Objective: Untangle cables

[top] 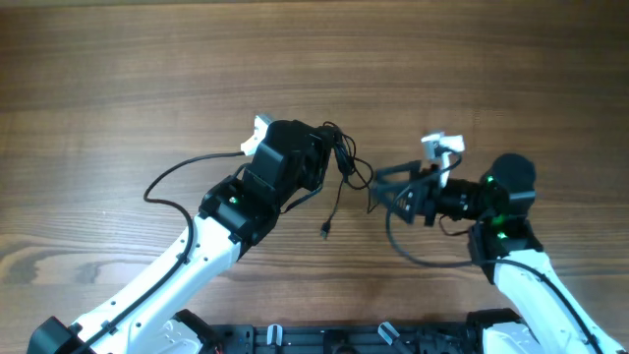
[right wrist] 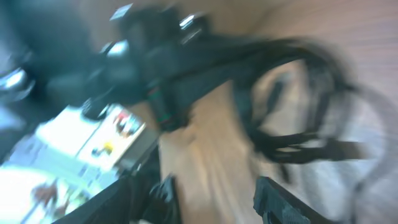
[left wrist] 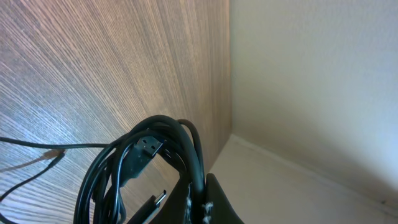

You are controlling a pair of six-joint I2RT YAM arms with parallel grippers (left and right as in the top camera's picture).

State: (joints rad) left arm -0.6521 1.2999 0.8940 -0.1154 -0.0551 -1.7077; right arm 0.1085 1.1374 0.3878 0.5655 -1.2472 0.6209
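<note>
The cables (top: 342,157) are thin black cords bunched at my left gripper (top: 329,155). One cord hangs down to a small plug end (top: 324,231). In the left wrist view my left gripper (left wrist: 200,198) is shut on a loop of the cables (left wrist: 186,140), with a flat plug (left wrist: 148,146) and a slim plug (left wrist: 158,200) beside it. My right gripper (top: 379,190) points left, just right of the bundle. The right wrist view is blurred; there my right gripper (right wrist: 221,196) is open and empty, with the cables (right wrist: 292,124) ahead of it.
The wooden table (top: 147,79) lies under both arms. A thin black cord (top: 162,177) curves out left of the left arm. Another black loop (top: 413,254) lies by the right arm. A thin cord (left wrist: 37,146) lies on the table in the left wrist view.
</note>
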